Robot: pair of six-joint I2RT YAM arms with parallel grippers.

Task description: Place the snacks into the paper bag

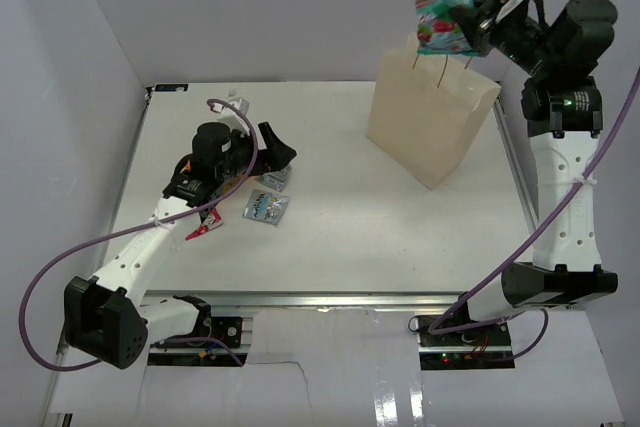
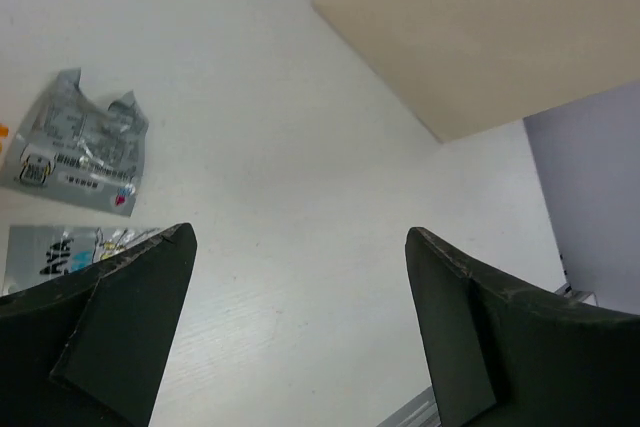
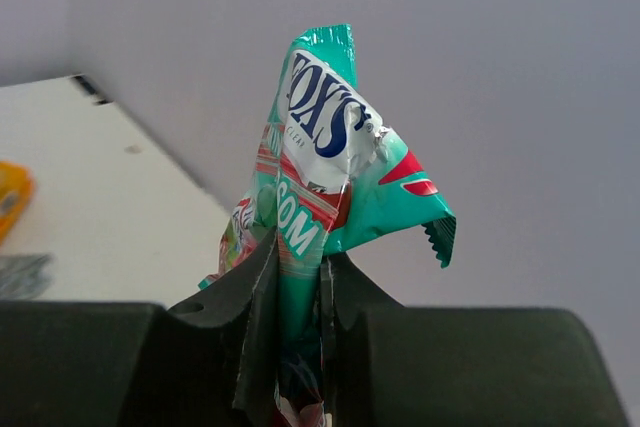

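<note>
The left gripper [image 2: 300, 332] hung low over the table [image 1: 380, 237] with its jaws spread wide and nothing between them. Just beside one of its fingers lay one silver-blue packet [image 2: 85, 142], crumpled, and a second silver-blue packet [image 2: 60, 252] partly hidden by that finger. A red-pink packet [image 1: 205, 230] lay nearer the front, under that arm. An orange packet [image 3: 12, 197] lay on the same side, well away from the right gripper [image 3: 300, 287].

The right gripper was raised high and pinched closed on the green-white packet [image 3: 330, 177], holding it by its side edge. The paper bag [image 1: 430, 117] stood upright directly beneath it with its mouth open.

By my reading the task was at an early stage: one snack was held over the bag but not let go, at least four lay on the table, and the bag's inside could not be seen.

The table was plain white, enclosed by pale bare walls [image 1: 100, 27].
</note>
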